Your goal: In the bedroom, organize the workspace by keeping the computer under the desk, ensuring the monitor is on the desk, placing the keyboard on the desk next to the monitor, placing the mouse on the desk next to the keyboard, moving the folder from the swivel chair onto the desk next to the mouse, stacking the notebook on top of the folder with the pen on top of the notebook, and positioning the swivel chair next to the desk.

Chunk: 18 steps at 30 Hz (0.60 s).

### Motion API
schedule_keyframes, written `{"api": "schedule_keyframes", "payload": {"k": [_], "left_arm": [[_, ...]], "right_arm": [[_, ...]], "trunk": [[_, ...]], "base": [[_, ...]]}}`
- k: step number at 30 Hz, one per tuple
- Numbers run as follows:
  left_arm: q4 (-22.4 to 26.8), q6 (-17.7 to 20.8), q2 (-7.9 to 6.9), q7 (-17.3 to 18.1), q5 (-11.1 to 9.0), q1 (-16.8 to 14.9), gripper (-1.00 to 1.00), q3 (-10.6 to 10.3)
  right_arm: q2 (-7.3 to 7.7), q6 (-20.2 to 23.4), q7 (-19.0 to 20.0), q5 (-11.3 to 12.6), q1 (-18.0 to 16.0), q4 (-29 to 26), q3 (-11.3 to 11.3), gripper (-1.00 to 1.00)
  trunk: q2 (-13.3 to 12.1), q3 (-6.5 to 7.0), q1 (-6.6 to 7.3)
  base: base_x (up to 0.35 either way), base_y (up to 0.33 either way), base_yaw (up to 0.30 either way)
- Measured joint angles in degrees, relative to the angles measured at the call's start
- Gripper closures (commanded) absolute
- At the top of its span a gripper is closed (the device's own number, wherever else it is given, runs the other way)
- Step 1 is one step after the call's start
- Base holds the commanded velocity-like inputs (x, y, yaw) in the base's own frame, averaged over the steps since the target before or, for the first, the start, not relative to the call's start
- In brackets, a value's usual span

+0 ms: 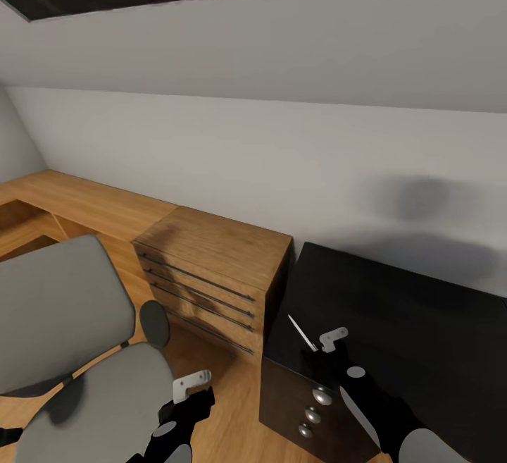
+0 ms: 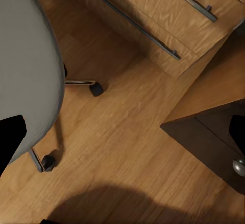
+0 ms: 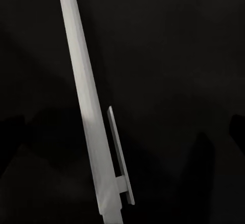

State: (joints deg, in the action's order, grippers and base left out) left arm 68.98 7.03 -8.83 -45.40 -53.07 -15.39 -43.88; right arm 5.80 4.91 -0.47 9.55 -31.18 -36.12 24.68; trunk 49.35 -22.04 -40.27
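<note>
Right jaws [image 1: 315, 345] open over pen on desk [image 1: 422, 322]; left jaws' state unclear.

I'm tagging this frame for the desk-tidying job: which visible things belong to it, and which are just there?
Part of the job:
- slim white-silver pen, under the right gripper
- black-topped desk with round silver knobs
- grey upholstered swivel chair

Just there:
- light-wood dresser with long bar handles
- wooden floor

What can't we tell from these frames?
- Right gripper, head view: black fingers blend into the black desk, so their opening is unclear.
- Pen, right wrist view: lower end cut by the frame edge.
- Swivel chair, head view: base cropped.
</note>
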Motion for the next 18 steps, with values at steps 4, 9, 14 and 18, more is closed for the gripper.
{"api": "schedule_keyframes", "payload": {"k": [4, 9, 14, 18], "left_arm": [[0.0, 0.0, 0.0, 0.0, 0.0, 0.0, -1.0, 0.0], [0.0, 0.0, 0.0, 0.0, 0.0, 0.0, -1.0, 0.0], [0.0, 0.0, 0.0, 0.0, 0.0, 0.0, -1.0, 0.0], [0.0, 0.0, 0.0, 0.0, 0.0, 0.0, -1.0, 0.0]], "right_arm": [[0.0, 0.0, 0.0, 0.0, 0.0, 0.0, 0.0, -1.0], [0.0, 0.0, 0.0, 0.0, 0.0, 0.0, 0.0, -1.0], [0.0, 0.1, 0.0, 0.0, 0.0, 0.0, 0.0, 1.0], [0.0, 0.1, 0.0, 0.0, 0.0, -0.1, 0.0, 1.0]], "trunk": [[0.0, 0.0, 0.0], [0.0, 0.0, 0.0], [0.0, 0.0, 0.0], [0.0, 0.0, 0.0]], "base": [[0.003, 0.0, 0.0], [0.0, 0.0, 0.0], [0.0, 0.0, 0.0], [0.0, 0.0, 0.0]]}}
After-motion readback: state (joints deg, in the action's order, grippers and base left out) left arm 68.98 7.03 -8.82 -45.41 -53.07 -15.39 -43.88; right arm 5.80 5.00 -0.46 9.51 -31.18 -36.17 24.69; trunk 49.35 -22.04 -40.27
